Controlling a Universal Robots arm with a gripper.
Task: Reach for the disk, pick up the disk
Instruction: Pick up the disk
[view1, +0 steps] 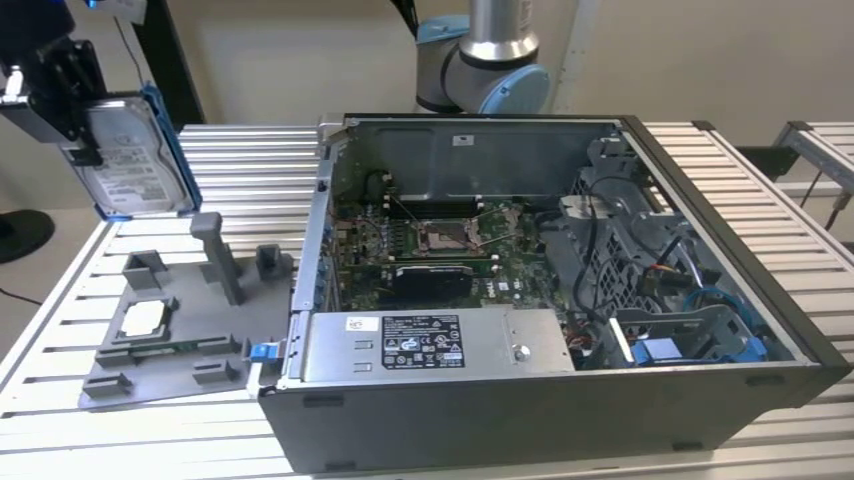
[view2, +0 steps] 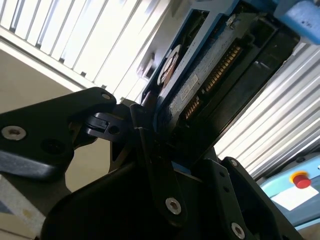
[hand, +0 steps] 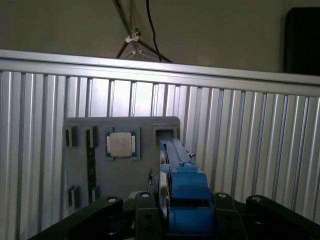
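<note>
In the exterior view I am holding my claw (view1: 83, 140) high at the exterior view's left, above the grey tray (view1: 180, 350), clamping the disk (view1: 134, 150) upright on its edge. In the second wrist view my fingers (view2: 145, 135) are pinching its blue-framed edge. In the first wrist view the disk is hanging over the tray, near the chip (hand: 120, 145).

Exterior view: high, angled down over ribbed silver metal table (view1: 747, 190) and open grey computer case (view1: 534, 420).
First wrist view: down along blue-framed silver metal disk (hand: 182, 187) onto flat grey plastic fixture plate (hand: 125, 175).
Second wrist view: very close on that disk's connector edge.
Shared: disk, all three; plate, exterior and first wrist views.
</note>
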